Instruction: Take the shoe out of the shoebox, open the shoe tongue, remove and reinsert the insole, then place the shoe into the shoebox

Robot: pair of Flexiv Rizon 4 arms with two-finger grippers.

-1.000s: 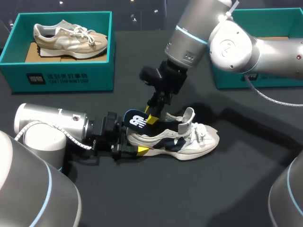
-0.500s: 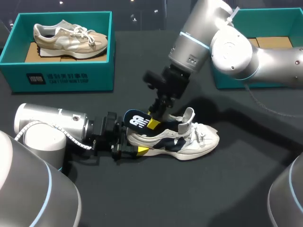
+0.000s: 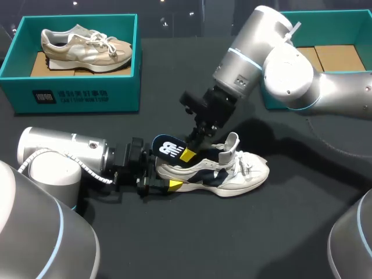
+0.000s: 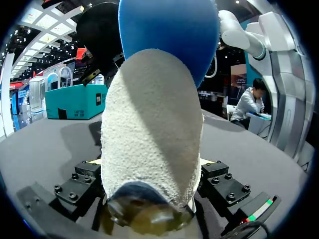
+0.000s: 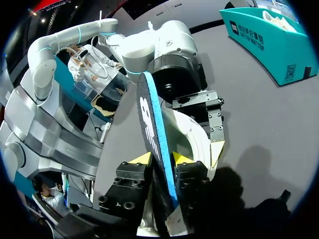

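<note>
A white and navy shoe (image 3: 224, 170) lies on its sole mid-table, toe to the right, tongue pulled up. My left gripper (image 3: 163, 172) comes in low from the left and is shut on its heel, which fills the left wrist view (image 4: 149, 129) between the finger blocks. A dark blue insole (image 3: 168, 147) with a white logo sticks up out of the heel opening. My right gripper (image 3: 189, 152) reaches down from the upper right and is shut on that insole; in the right wrist view its yellow tips (image 5: 162, 160) press both faces of the insole (image 5: 152, 119).
A teal shoebox (image 3: 78, 93) at the back left holds a beige shoe (image 3: 84, 47). A second teal shoebox (image 3: 279, 96) at the back right shows only cardboard inside. Dark table surface lies in front of the shoe.
My right gripper's fingers have closed onto the insole, and the right arm has shifted slightly to the right. The shoe and left gripper have stayed put.
</note>
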